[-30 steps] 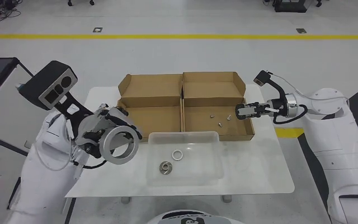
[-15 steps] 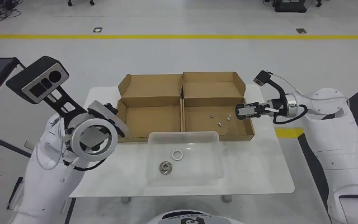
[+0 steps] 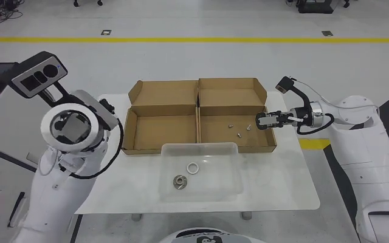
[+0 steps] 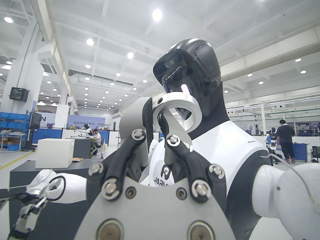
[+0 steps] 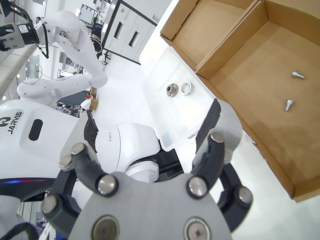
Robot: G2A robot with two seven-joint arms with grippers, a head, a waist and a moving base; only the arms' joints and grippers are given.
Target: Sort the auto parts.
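My left gripper [image 4: 156, 121] is shut on the rim of a silver ring [image 4: 192, 108], held high in the air facing the robot's head. In the top view this ring [image 3: 47, 129] hangs beyond the table's left edge. My right gripper [image 3: 261, 120] stands open over the right wall of the right cardboard box [image 3: 216, 135]. Its fingers [image 5: 210, 118] hold nothing. Small bolts [image 3: 231, 126] [image 5: 298, 75] lie in that box. The left cardboard box [image 3: 158, 130] looks bare. A clear tray [image 3: 197, 146] holds a white ring [image 3: 194, 168] and a flanged bushing [image 3: 179, 181].
The two boxes sit side by side at the back of the white table [image 3: 273, 182], lids folded back. The tray lies just in front of them, at the middle. Bare tabletop lies to the right and left of the tray.
The left arm has swung left and upward with the silver ring, from over the table's front left to beyond its left edge. The right arm has kept still.
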